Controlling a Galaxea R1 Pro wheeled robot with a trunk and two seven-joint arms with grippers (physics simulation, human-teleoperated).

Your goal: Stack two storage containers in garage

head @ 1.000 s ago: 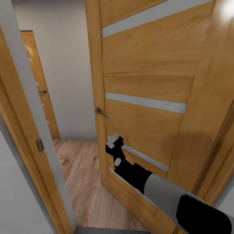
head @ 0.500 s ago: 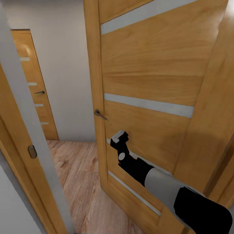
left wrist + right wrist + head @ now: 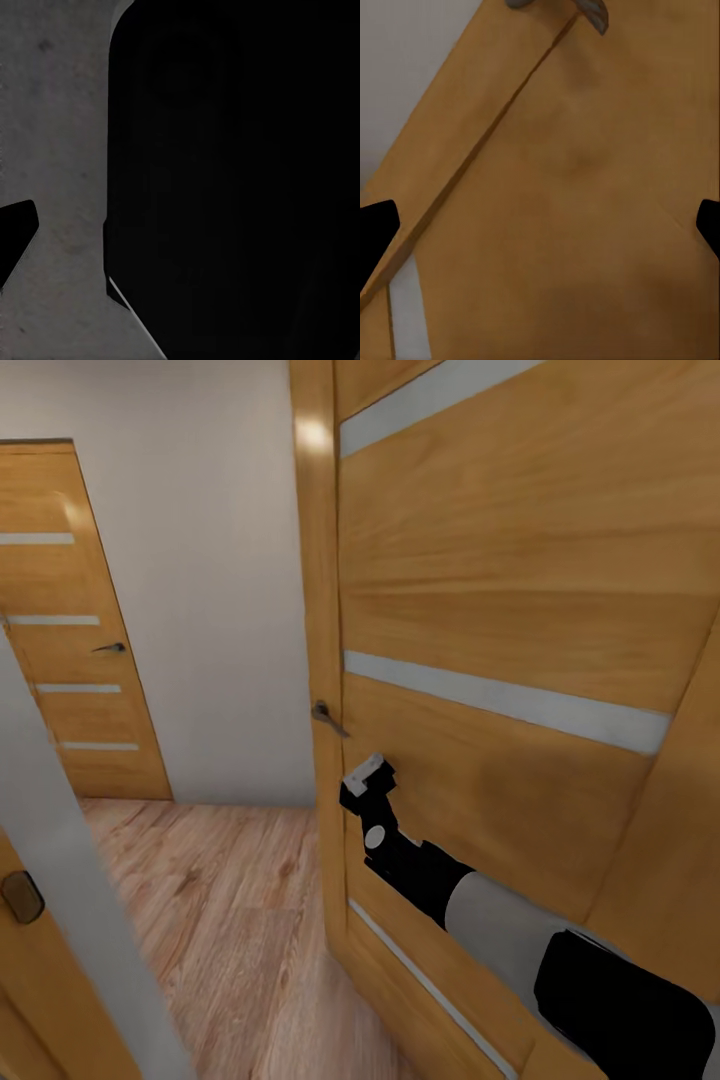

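The right arm's fingers [image 3: 376, 229] are spread, empty, against the door [image 3: 480, 610]; pushing off-centre risks snagging its handle [image 3: 326, 715].

right arm [image 3: 470, 905] raised at open wooden door [image 3: 500, 620] | below handle [image 3: 328, 717] | plank floor [image 3: 220, 920] beyond

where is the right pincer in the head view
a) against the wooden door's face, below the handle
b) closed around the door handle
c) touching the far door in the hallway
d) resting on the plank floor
a: the right pincer sits at the face of the open wooden door, a little below and to the side of its metal handle, and holds nothing.
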